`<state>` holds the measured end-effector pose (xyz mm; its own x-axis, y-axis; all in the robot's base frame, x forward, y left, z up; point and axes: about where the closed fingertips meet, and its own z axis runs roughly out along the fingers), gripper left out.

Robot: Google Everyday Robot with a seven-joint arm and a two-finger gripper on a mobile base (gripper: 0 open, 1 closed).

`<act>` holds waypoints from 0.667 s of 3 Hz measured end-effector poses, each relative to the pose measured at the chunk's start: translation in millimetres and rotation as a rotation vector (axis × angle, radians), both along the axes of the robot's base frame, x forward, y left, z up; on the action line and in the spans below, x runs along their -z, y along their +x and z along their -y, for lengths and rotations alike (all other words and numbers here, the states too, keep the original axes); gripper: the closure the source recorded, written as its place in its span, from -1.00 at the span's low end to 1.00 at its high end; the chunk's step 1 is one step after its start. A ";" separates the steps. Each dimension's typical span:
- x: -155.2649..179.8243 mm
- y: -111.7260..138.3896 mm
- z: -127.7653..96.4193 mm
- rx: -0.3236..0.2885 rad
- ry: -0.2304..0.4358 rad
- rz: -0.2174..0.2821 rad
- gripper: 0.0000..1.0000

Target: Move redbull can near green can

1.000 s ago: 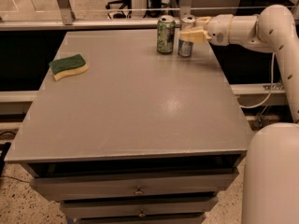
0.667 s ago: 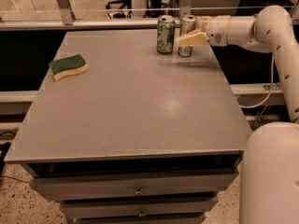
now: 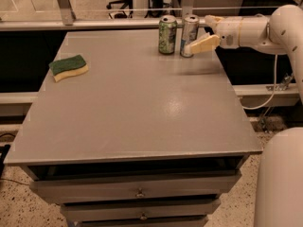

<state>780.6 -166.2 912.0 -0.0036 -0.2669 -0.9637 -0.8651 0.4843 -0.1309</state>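
The redbull can [image 3: 189,34], slim and silver with blue low on its side, stands upright at the far edge of the grey table [image 3: 137,108]. The green can [image 3: 167,34], green and white with a silver top, stands upright just left of it with a narrow gap between them. My gripper [image 3: 198,33] is just right of the redbull can, reaching in from the right on the white arm [image 3: 251,31]. Its cream fingers [image 3: 202,43] are spread open and hold nothing. The lower fingertip lies close to the can's base.
A green and yellow sponge [image 3: 69,67] lies at the table's left side. A metal rail [image 3: 94,11] runs behind the far edge. Drawers [image 3: 139,193] sit under the table front. The robot's white body [image 3: 281,183] is at the lower right.
The gripper has opened wider beside the redbull can and drawn back a little to the right. The can stays standing next to the green can.
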 end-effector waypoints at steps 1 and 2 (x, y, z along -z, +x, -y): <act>-20.3 -30.4 32.7 0.037 -0.022 0.030 -1.00; -54.6 -89.5 75.5 0.068 -0.029 0.087 -1.00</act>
